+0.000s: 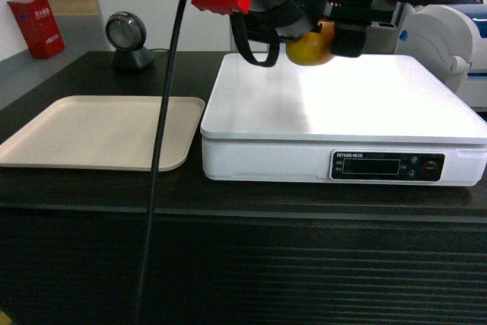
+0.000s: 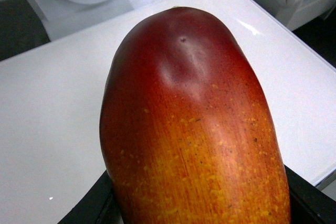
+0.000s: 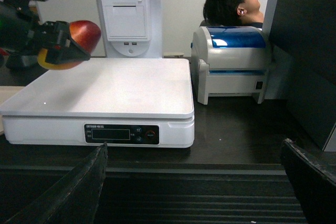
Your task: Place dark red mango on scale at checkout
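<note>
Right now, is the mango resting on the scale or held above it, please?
Held above: the left gripper grips the dark red mango, with a gap visible above the scale platform.

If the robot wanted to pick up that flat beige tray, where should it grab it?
Probably by the rim. The tray lies flat on the counter, too wide to span, but its raised edge gives jaws something to pinch. The near long edge looks easiest, coming from above at the front: the scale sits close along its right side, and a cable hangs over that corner.
</note>
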### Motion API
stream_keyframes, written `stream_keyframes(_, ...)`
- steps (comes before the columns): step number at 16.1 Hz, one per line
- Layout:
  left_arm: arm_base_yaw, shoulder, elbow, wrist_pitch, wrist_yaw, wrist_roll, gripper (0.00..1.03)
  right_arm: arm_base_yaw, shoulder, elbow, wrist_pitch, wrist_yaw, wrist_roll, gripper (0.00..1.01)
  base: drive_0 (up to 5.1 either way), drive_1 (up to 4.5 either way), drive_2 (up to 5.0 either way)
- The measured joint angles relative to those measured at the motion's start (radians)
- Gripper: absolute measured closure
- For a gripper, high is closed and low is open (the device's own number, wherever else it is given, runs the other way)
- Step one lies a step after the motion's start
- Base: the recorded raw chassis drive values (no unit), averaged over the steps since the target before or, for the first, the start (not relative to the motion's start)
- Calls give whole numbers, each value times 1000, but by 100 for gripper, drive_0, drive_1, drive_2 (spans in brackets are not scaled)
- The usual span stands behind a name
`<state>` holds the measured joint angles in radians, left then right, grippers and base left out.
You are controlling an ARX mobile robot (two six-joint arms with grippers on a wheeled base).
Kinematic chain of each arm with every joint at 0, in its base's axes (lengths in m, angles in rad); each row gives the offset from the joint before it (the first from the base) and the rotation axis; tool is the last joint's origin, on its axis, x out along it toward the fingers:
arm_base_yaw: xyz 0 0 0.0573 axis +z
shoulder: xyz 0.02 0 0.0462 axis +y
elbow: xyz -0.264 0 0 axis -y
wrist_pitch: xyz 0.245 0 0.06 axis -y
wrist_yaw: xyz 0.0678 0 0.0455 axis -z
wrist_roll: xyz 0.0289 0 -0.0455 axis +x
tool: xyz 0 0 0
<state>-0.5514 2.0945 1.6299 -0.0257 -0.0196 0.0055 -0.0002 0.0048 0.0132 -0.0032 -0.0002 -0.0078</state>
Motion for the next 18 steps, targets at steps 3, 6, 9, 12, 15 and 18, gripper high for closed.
stream_keyframes(3, -24, 109, 131, -82, -8, -38, 43, 0, 0, 0, 0, 0, 0, 3, 0, 0, 0)
stream_keyframes(6, -39, 218, 289, -166, -15, -68, 43, 0, 0, 0, 0, 0, 0, 3, 0, 0, 0)
stream_keyframes(9, -43, 316, 443, -264, -29, -119, 43, 0, 0, 0, 0, 0, 0, 3, 0, 0, 0)
stream_keyframes(12, -49, 379, 536, -328, -44, -159, 43, 0, 0, 0, 0, 0, 0, 3, 0, 0, 0)
stream_keyframes(15, -53, 402, 579, -370, -62, -186, 43, 0, 0, 0, 0, 0, 0, 3, 0, 0, 0)
stream_keyframes(18, -53, 403, 579, -369, -66, -194, 25, 0, 0, 0, 0, 0, 0, 3, 0, 0, 0)
